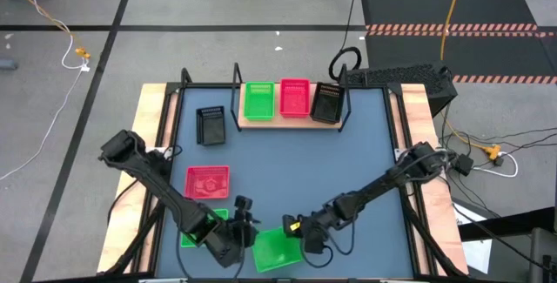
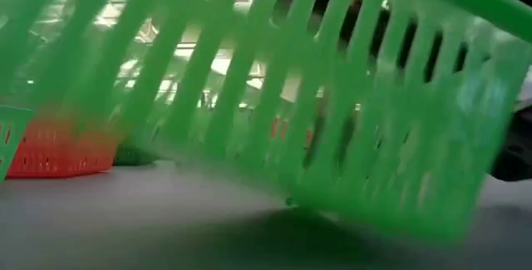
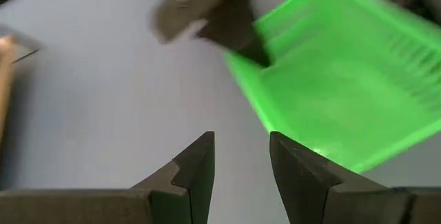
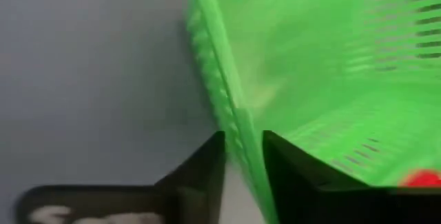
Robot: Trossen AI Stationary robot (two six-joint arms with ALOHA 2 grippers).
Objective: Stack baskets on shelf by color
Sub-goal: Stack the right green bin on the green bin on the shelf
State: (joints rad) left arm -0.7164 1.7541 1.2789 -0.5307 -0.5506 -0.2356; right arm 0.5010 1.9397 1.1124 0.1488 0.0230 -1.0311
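Right pincer (image 1: 296, 233) is sitting at the bottom center of the high view, its 2 fingers straddling the wall of a green basket (image 1: 278, 250); in the right wrist view 1 finger (image 4: 200, 176) is outside the rim and the other inside, close on the wall, so it is grasping that basket. Low view is showing this basket tilted, 1 edge lifted off the bench (image 1: 365, 144).

Left pincer (image 1: 237, 239) is hovering just left of the same basket, fingers (image 3: 196, 165) parted and released, nothing between them, basket corner just beside.

Another green basket (image 1: 193, 235) is lying at lower left, partly hidden under the left arm. A red basket (image 1: 208, 182) is lying above it, a black basket (image 1: 211, 125) further up at left center.

Shelf (image 1: 289, 119) is sitting at top center, carrying 3 baskets in a row: green (image 1: 258, 101), red (image 1: 294, 97), black (image 1: 325, 103). Cannot tell if any are stacked.
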